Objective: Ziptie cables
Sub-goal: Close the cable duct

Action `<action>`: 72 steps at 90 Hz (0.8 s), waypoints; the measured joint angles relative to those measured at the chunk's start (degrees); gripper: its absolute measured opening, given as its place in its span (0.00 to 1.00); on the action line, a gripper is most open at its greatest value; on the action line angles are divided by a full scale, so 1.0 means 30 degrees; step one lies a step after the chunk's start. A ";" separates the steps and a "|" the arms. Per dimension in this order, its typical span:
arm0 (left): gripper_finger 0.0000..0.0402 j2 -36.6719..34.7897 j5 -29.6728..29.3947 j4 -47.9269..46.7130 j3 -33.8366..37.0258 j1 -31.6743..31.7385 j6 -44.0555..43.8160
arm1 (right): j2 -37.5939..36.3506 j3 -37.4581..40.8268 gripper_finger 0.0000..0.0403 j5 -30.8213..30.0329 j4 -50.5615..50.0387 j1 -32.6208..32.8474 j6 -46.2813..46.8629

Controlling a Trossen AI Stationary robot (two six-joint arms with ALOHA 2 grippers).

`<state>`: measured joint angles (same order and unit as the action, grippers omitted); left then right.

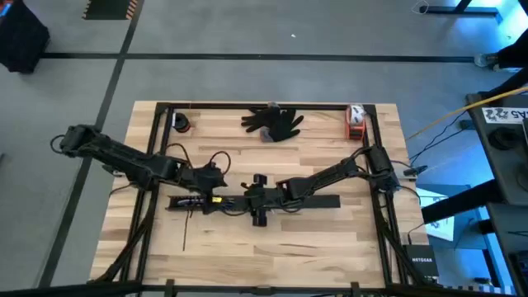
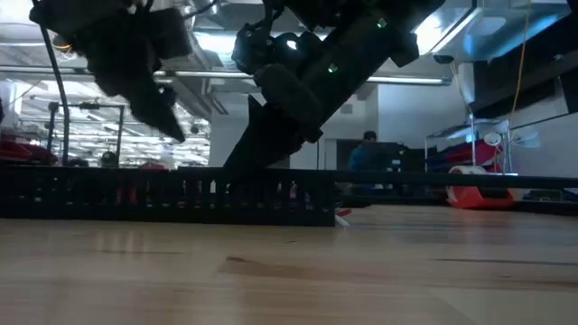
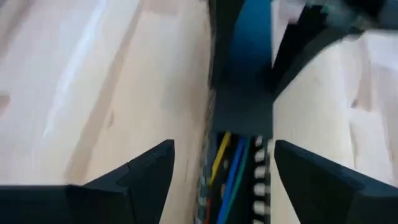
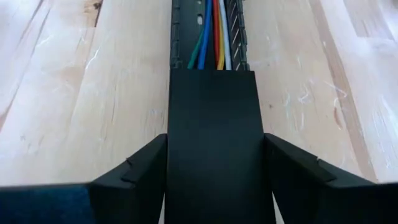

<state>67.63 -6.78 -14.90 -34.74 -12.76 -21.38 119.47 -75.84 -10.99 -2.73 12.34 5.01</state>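
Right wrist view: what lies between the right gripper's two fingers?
A flat black cover fills the gap between the right gripper fingers; the cables emerge from under its far end, inside the slotted duct.

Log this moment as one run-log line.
left end effector: open over cables | right end effector: closed on duct cover | zip tie: unseen

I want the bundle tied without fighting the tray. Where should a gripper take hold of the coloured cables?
Probably on the exposed run of the cables, where they leave the black cover and lie side by side in the slotted tray. Come straight down from above, fingers spanning the bundle's width: the tray walls block any approach from the sides.
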 joint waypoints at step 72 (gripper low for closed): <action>0.67 0.3114 -0.1684 0.1290 0.0219 -0.2447 0.2693 | 0.0099 -0.0006 0.56 0.0147 0.0251 0.0000 -0.0121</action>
<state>76.97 -11.84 -11.03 -34.09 -20.10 -13.30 119.77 -75.85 -10.55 -1.98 12.34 4.64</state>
